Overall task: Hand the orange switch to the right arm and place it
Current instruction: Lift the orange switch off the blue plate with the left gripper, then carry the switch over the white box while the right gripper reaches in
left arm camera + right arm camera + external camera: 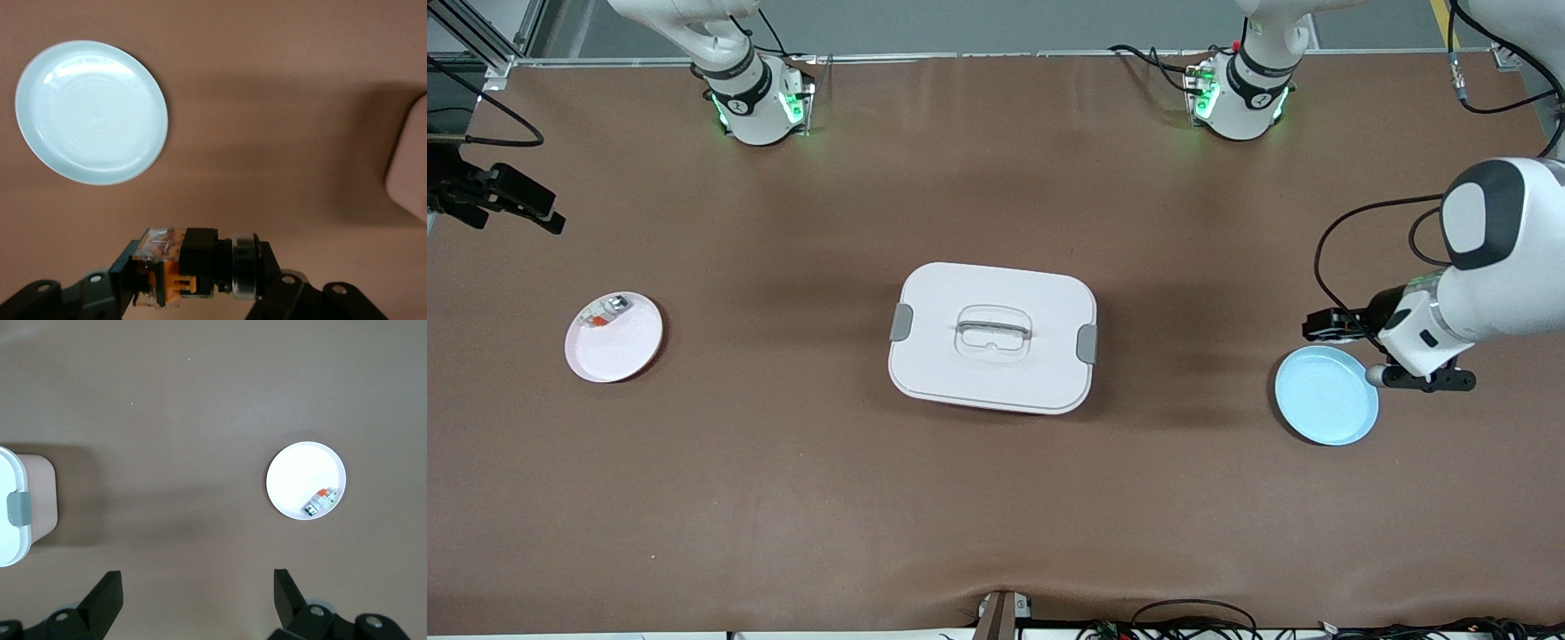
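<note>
The orange switch [193, 263], a black body with orange parts and a silver ring, lies crosswise between the fingers of my left gripper [200, 275], which is shut on it. In the front view the left gripper [1321, 325] hangs high over the table by the farther rim of an empty light blue plate [1325, 396], at the left arm's end. My right gripper [197, 590] stands open with nothing between its fingers, high over bare table between the white box and the pink plate.
A white lidded box [992, 338] with a handle sits mid-table. A pink plate [618, 351] toward the right arm's end holds a small silver-and-clear piece [605, 313] with a red-orange bit. The blue plate [91, 111] lies empty.
</note>
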